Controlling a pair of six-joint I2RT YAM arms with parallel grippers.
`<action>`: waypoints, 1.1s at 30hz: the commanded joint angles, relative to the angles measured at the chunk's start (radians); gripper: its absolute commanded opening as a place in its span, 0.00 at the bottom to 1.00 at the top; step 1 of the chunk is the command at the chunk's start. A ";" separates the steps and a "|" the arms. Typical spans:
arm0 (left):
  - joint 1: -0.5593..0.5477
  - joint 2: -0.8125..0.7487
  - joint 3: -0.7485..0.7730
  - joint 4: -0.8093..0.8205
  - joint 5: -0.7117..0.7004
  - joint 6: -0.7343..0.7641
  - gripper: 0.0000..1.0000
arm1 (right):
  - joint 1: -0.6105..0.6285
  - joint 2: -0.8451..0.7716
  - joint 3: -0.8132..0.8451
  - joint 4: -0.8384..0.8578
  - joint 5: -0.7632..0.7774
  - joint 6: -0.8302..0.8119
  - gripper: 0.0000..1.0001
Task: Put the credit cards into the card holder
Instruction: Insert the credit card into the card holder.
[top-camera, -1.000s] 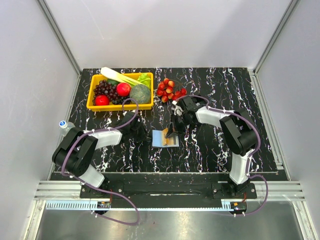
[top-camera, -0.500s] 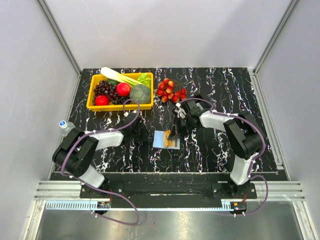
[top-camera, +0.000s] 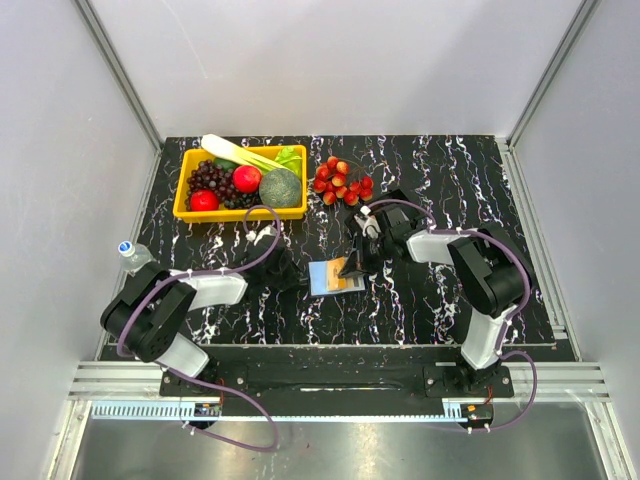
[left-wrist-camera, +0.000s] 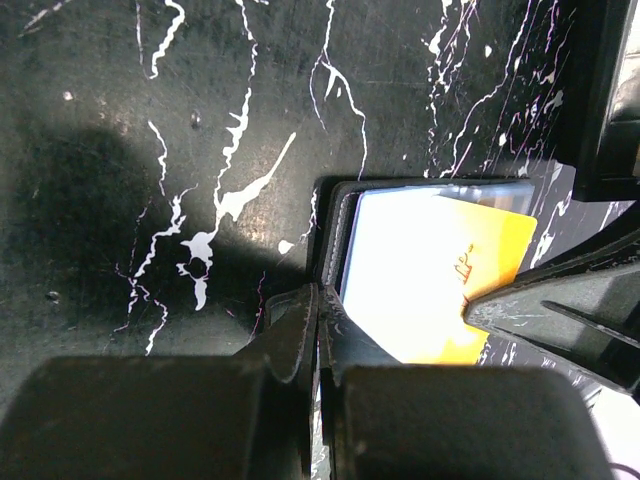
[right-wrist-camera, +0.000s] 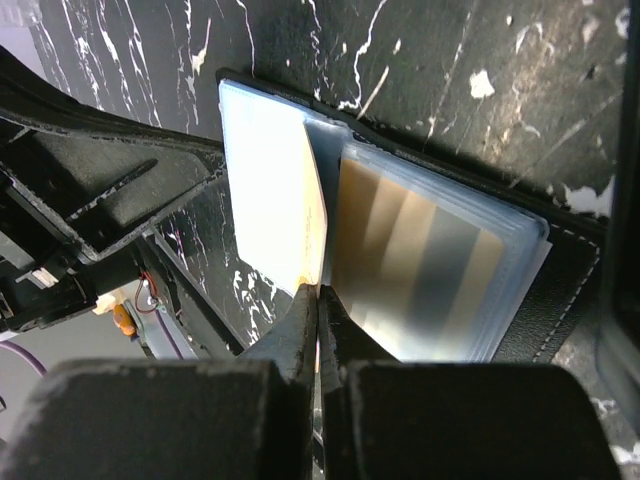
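Observation:
The card holder (top-camera: 324, 276) lies open on the black marbled table, light blue inside, black outside. My left gripper (top-camera: 300, 280) is shut on its left cover edge (left-wrist-camera: 330, 215). My right gripper (top-camera: 352, 268) is shut on a thin tan-orange credit card (right-wrist-camera: 313, 225) and holds it on edge at the holder's fold. The same card shows orange over the bright inner panel in the left wrist view (left-wrist-camera: 490, 260). Another tan card (right-wrist-camera: 420, 260) sits behind the holder's clear sleeves. The black cover (right-wrist-camera: 570, 290) shows at the right.
A yellow basket (top-camera: 188, 211) of fruit and vegetables stands at the back left. A pile of strawberries (top-camera: 342, 180) lies just behind the right arm. A small bottle (top-camera: 130, 252) stands at the table's left edge.
My right gripper has shifted slightly right at the holder with the card. My left gripper has reached right onto the holder's left edge, and the holder has shifted slightly right.

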 joint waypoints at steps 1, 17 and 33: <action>-0.054 0.020 -0.065 -0.009 0.001 -0.041 0.00 | 0.000 0.050 -0.027 0.110 0.022 0.000 0.00; -0.066 0.017 -0.080 0.045 -0.039 -0.058 0.00 | 0.056 0.067 -0.013 -0.011 0.021 -0.095 0.00; -0.068 0.012 -0.128 0.097 -0.037 -0.093 0.00 | 0.075 -0.084 -0.004 -0.110 0.240 -0.063 0.34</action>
